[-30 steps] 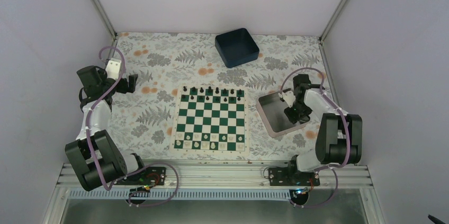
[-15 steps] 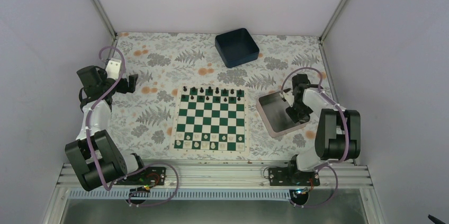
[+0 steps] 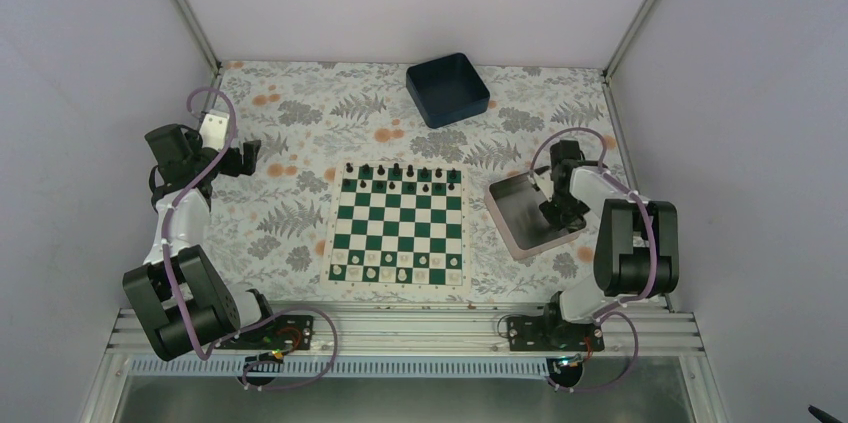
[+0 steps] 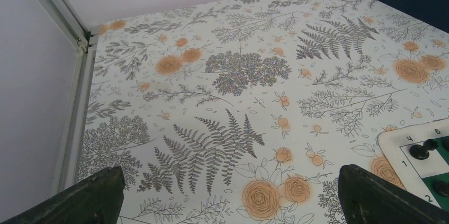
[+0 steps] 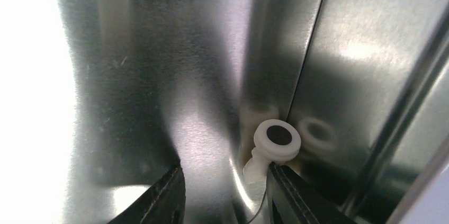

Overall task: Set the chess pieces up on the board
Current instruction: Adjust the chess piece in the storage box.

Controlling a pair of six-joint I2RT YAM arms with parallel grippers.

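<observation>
The green-and-white board (image 3: 400,228) lies mid-table, with white chess pieces (image 3: 400,265) along its near rows and black ones (image 3: 400,179) along the far row. My right gripper (image 3: 553,209) reaches down into the silver tray (image 3: 512,223). In the right wrist view one white chess piece (image 5: 275,142) lies on its side in the tray's corner, base towards the camera. The right gripper (image 5: 225,195) is open, and its right finger (image 5: 291,197) touches the piece's stem. My left gripper (image 3: 245,156) hovers open over the tablecloth far left, its fingers (image 4: 90,197) wide apart with nothing between them.
A dark blue bin (image 3: 447,89) stands at the back of the table. The tray's walls (image 5: 370,75) rise close around the right fingers. The board's far-left corner (image 4: 402,142) with a black piece (image 4: 423,150) shows at the left wrist view's right edge.
The right arm has shifted slightly inside the tray and its jaws have narrowed a little. The left arm has not moved.
</observation>
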